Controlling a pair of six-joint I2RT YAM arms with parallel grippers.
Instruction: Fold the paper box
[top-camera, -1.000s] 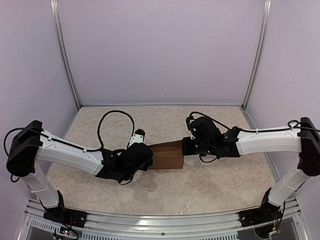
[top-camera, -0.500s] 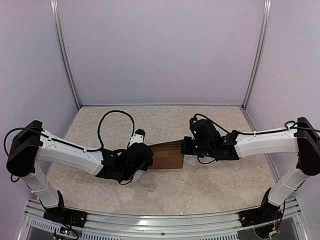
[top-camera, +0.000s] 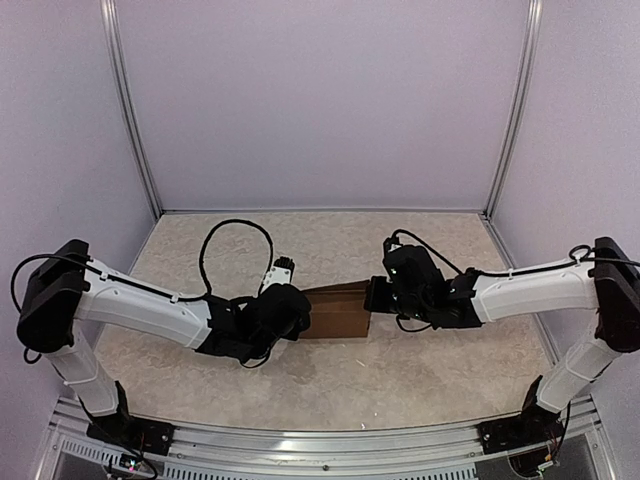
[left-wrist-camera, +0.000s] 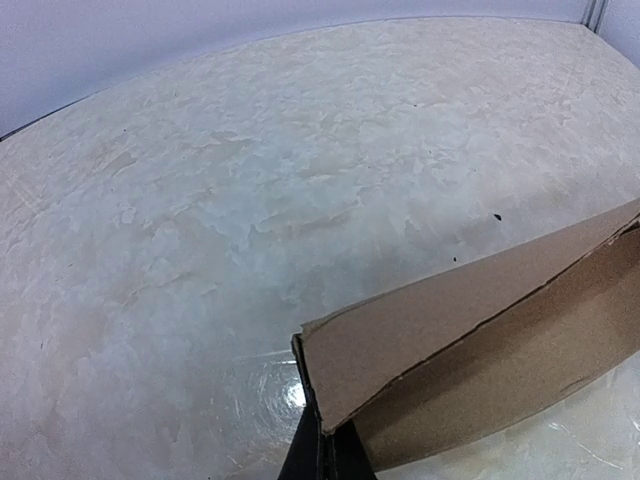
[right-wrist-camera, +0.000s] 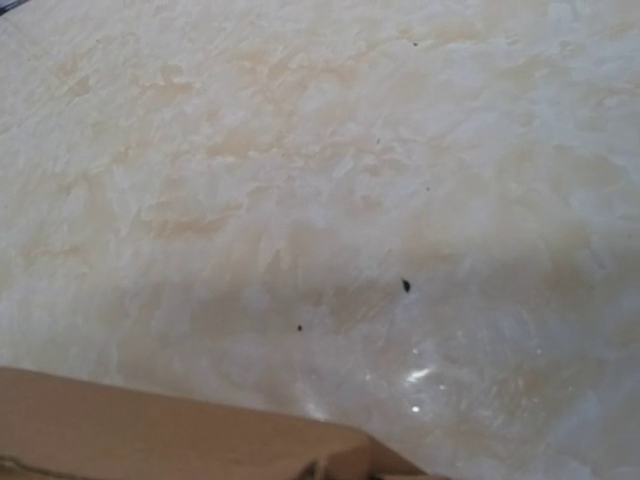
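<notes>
Both wrists have edged slightly toward 3 o'clock since a second ago, the right one also dropping a little toward 6, while the paper box (top-camera: 338, 310) edges the same way near the middle of the table (top-camera: 430, 370). At the box's 9 o'clock end, the left gripper (top-camera: 302, 314) has its dark fingers (left-wrist-camera: 312, 460) pinched tight on a cardboard edge. The right gripper (top-camera: 372, 295) sits against the 3 o'clock end. I cannot tell how far its jaws are open, as its camera shows mostly table top.

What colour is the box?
The box is plain brown with no markings. The left wrist view shows it best.
</notes>
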